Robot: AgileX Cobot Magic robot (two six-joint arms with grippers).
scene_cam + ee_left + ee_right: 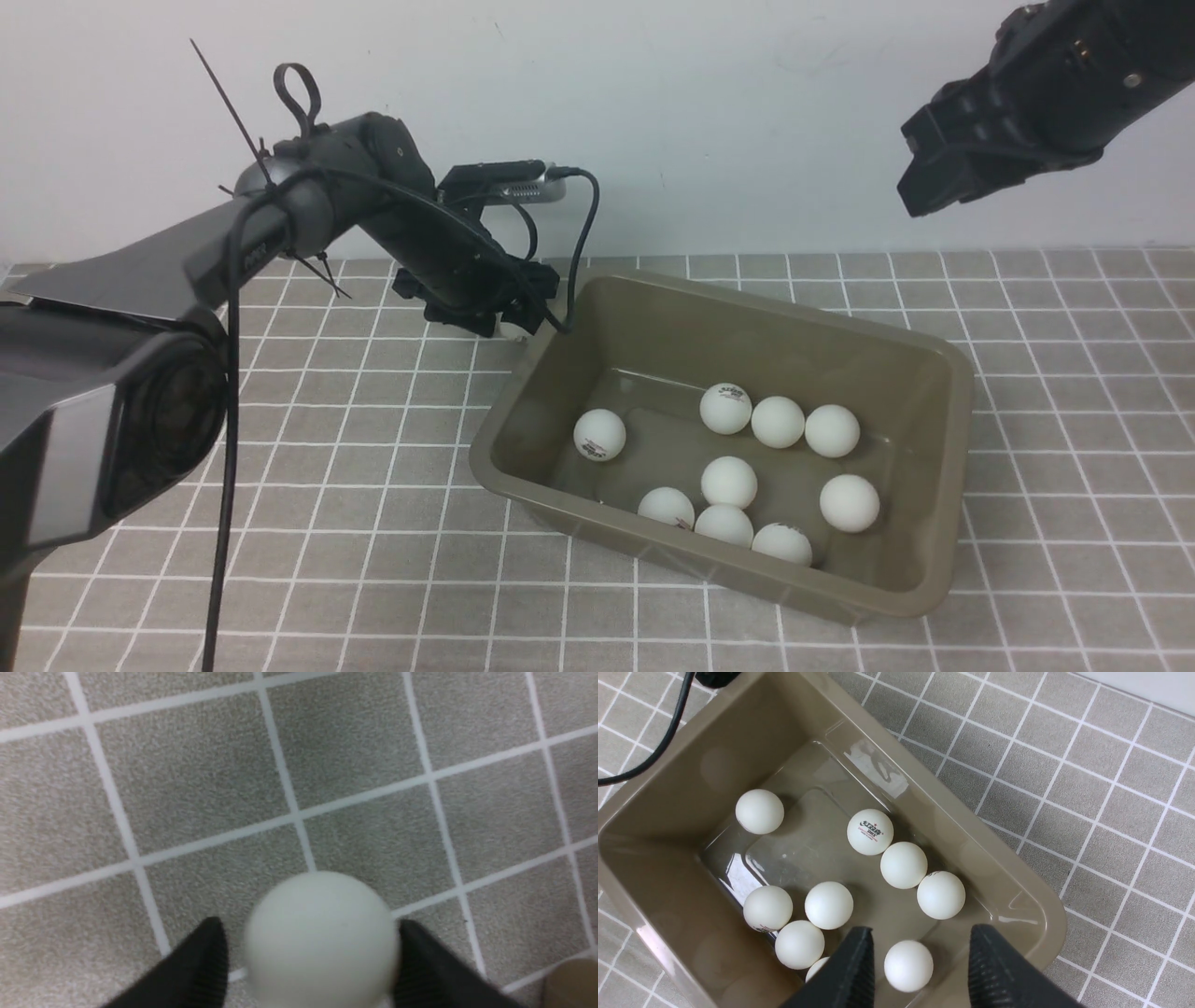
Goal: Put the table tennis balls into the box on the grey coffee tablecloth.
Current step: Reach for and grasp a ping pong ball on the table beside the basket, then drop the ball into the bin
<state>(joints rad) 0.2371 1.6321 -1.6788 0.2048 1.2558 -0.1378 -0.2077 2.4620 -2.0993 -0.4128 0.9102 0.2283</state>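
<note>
Nine table tennis balls (pixel 728 482) lie in the box (pixel 653 317) on the grey coffee tablecloth (pixel 373 467), leaving a tenth ball (pixel 322 938) on the cloth just beside its far-left corner, straddled by the open left jaws, while the right jaws hang open and empty above.

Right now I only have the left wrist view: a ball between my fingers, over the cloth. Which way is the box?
Observer: The box sits just right of the left gripper, which is by its far left corner.
Operator: How full is it?
Observer: Nine balls lie inside.
Operator: Is the right arm in the way?
Observer: No. The right gripper hangs high over the box's right end, open and empty.
</note>
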